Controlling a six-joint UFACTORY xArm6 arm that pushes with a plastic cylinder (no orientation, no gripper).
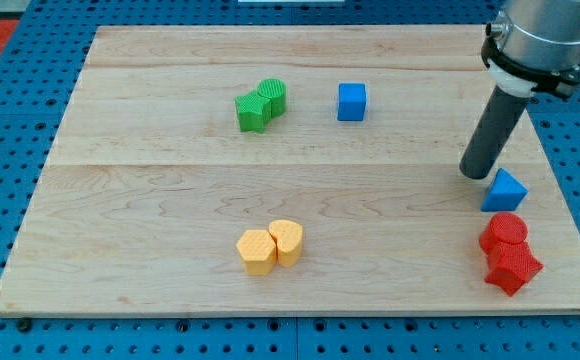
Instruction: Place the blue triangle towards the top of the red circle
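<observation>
Blue pegboard frames a pale wooden tabletop (170, 200), and nearly everything that matters sits by the red circle (507, 230) near the view's lower right corner. No claw is fitted to this arm, so there is nothing to report as apart, together or clamped; it ends in a dark rod, and my tip (476, 174) rests on the wood up and to the view's left of the red circle, just beside the blue triangle (504, 190).

The blue triangle lies directly on the top side of the red circle, so close that their edges seem to meet, though I cannot tell whether they truly touch. Judged from this, the placement looks essentially done or within a small nudge of it.

To finish well, any further push should be short and slow, aimed from the triangle's upper left face, since a hard shove would drive it into the red circle and knock that block out of place. The red star-like block (513, 268) sits against the circle on its bottom side and would shift too. The board's right edge is near, so pushing toward the view's right risks sliding the triangle off.

The triangle is a small solid wedge, bright blue, with a lighter top face and darker sides, one point aimed toward the view's top.

Far to the circle's left are a blue cube (351, 102), two green blocks (261, 104) and two yellow blocks (270, 246), all well apart from the work.
</observation>
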